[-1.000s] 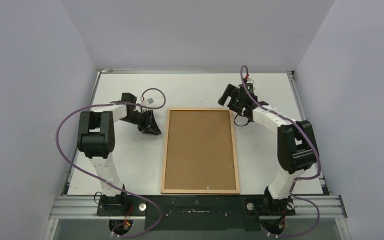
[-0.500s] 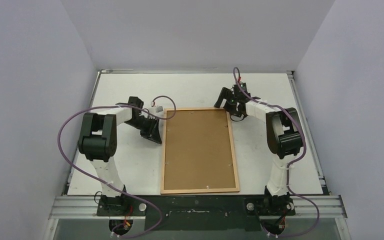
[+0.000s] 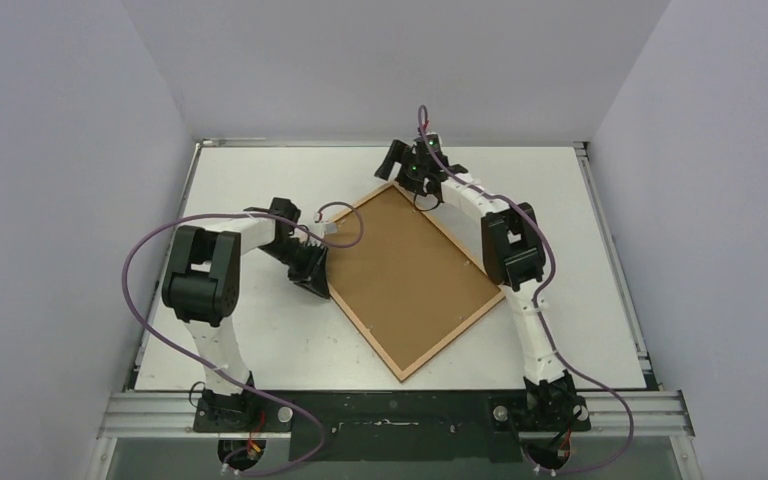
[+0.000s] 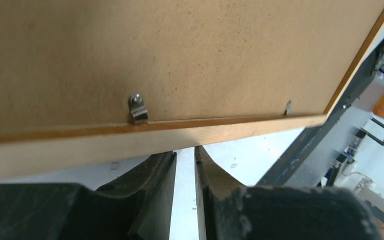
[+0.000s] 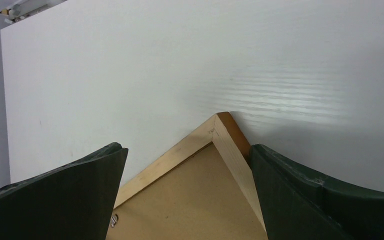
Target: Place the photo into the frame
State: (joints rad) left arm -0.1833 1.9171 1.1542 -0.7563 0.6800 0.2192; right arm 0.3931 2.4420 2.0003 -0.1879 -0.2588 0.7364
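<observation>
White surface, grey walls. Left gripper [image 3: 312, 275] – jaws nearly shut, holding nothing – sits against the frame's [image 3: 407, 275] left edge. The frame lies face-down, skewed diagonally, far corner between the right gripper's [image 3: 412, 165] wide-open jaws. Photo unseen.

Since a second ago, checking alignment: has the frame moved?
Yes. The frame has turned counterclockwise, now lying diagonal to the table's edges instead of square.
</observation>
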